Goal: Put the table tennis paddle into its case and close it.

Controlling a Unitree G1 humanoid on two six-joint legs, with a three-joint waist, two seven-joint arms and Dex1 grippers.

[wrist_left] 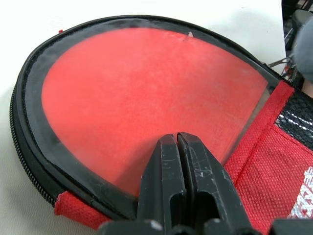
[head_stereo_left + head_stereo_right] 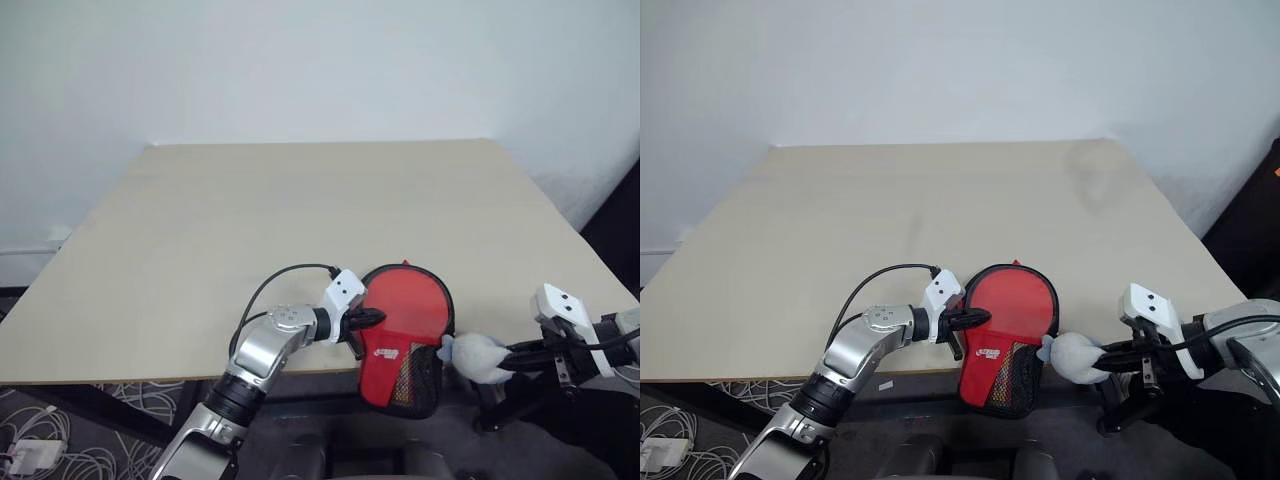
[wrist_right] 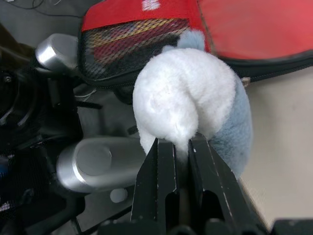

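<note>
Currently at near table (image 2: 200, 250) edge: case (image 2: 405, 340) with table tennis paddle (image 1: 146, 98) inside behind clear window, lower part overhanging. Left gripper (image 2: 368, 318) fingers fully together, tips pressed on window. Right gripper (image 3: 178, 144) fingers pinched on fluffy white pompom (image 3: 183, 95) beside case.

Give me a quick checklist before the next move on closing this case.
1. Paddle inside case: ok, red face shows behind the clear window.
2. Case lying on the table: not ok, its handle end overhangs the near edge.
3. Left gripper shut, pressing on the window: ok.
4. Right gripper holding the plush pull: ok.
5. Zip fully closed: cannot tell.
</note>
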